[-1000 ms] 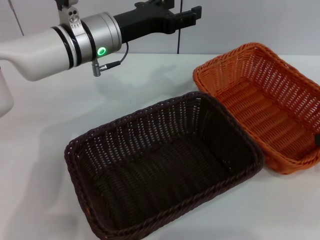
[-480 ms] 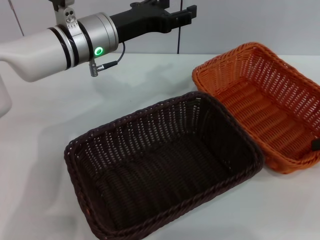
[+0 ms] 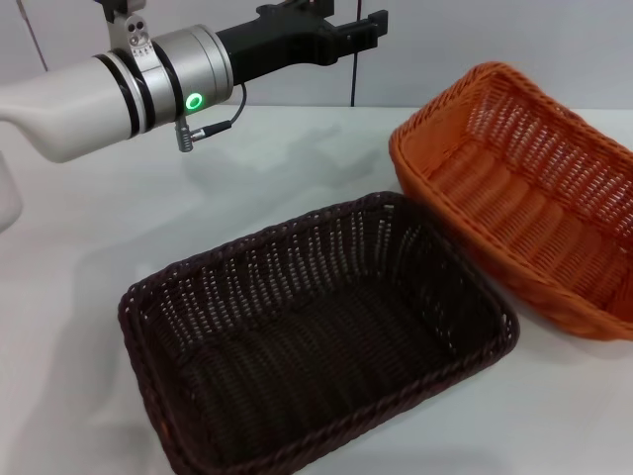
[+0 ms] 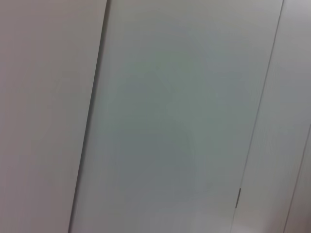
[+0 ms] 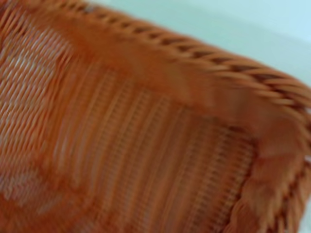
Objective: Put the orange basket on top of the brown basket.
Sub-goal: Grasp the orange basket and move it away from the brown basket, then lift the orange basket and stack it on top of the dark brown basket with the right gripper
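Observation:
The orange basket (image 3: 514, 193) is at the right, tilted, with its near right end running past the picture's edge. It is right up against the brown basket (image 3: 316, 341), which lies flat on the white table in the middle. The right wrist view is filled by the orange basket's inside and braided rim (image 5: 146, 126). My right gripper shows in no view. My left gripper (image 3: 368, 26) hangs high at the back, above the table and away from both baskets.
The white table (image 3: 89, 247) runs to the left of the brown basket. A grey panelled wall (image 4: 160, 116) stands behind the table. My left arm (image 3: 109, 84) reaches across the upper left.
The orange basket has tipped and risen, moving a little up and to the right. The brown basket has shifted slightly. The left arm has hardly moved.

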